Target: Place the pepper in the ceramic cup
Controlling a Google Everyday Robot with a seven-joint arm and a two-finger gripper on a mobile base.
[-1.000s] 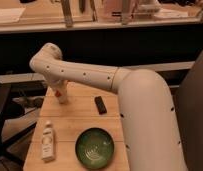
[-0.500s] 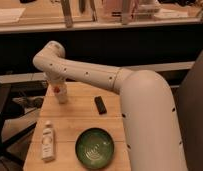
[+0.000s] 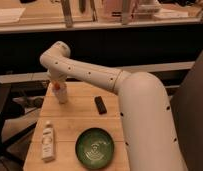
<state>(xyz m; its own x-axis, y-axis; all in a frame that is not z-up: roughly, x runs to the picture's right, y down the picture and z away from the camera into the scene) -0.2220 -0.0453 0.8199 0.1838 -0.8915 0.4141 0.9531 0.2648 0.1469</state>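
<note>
You are looking down at a small wooden table (image 3: 75, 125) with a large white robot arm (image 3: 95, 75) reaching across it from the right. Take the ceramic cup (image 3: 61, 95) as your landmark: it is a tall, plain off-white cylinder standing upright near the far left corner of the table.

The gripper (image 3: 56, 82) hangs directly above the cup's mouth, at the end of the arm's bent wrist. Whether it is clamped or spread cannot be told here. The pepper (image 3: 57, 86), a small red-orange item, shows right at the cup's rim, just under the gripper. You cannot tell whether it is held there, resting on the rim, or partly inside the cup.

To the right of the cup, apart from it, a small black block (image 3: 100, 104) lies flat on the wood. Nearer to you than the cup, toward the front left edge, a white labelled bottle (image 3: 47, 142) lies on its side. Front and right of the cup, well apart, sits a round green bowl (image 3: 95, 148).

Judging by this, the task is in its last stage: the pepper has been carried to the cup and lined up over the opening. What is left appears to be the release into the cup, then lifting the arm clear without tipping the cup.
</note>
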